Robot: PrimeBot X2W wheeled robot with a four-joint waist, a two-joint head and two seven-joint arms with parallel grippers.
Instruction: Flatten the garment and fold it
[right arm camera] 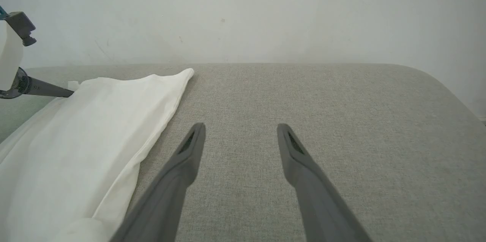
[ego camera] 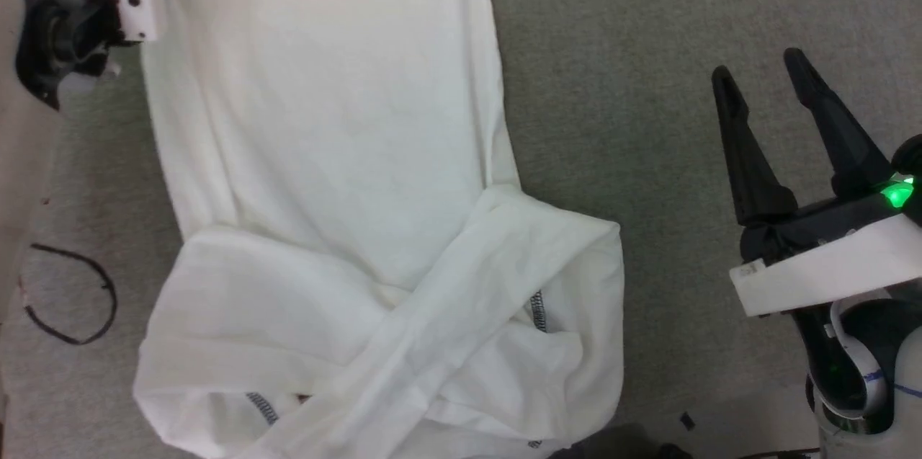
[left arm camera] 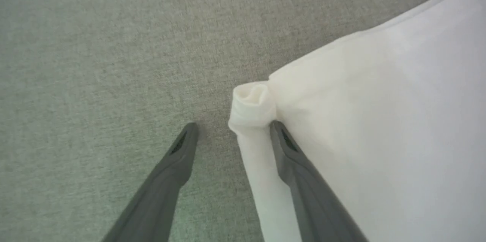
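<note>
The white long-sleeved shirt (ego camera: 324, 120) lies lengthwise on the grey padded surface (ego camera: 684, 12). Its body is spread fairly flat, with the hem at the far end and the shoulders nearest the robot, where one sleeve (ego camera: 446, 300) is laid diagonally across the chest. To my eye the sleeves are in, and folding the hem up toward the shoulders is the step in hand.

The left end effector (left arm camera: 233, 128) is down at the far hem, released, its fingers spread either side of a small rolled corner (left arm camera: 252, 99). One finger seems to touch the cloth, though I can't be sure it presses. The right end effector (ego camera: 758, 70) hangs over bare surface, well apart from the shirt, also released with nothing in it.

Next, I'd judge, the left must clench on that rolled corner and the right must travel to the opposite hem corner (right arm camera: 188, 71). Both should then draw the hem evenly toward the shoulders.
</note>
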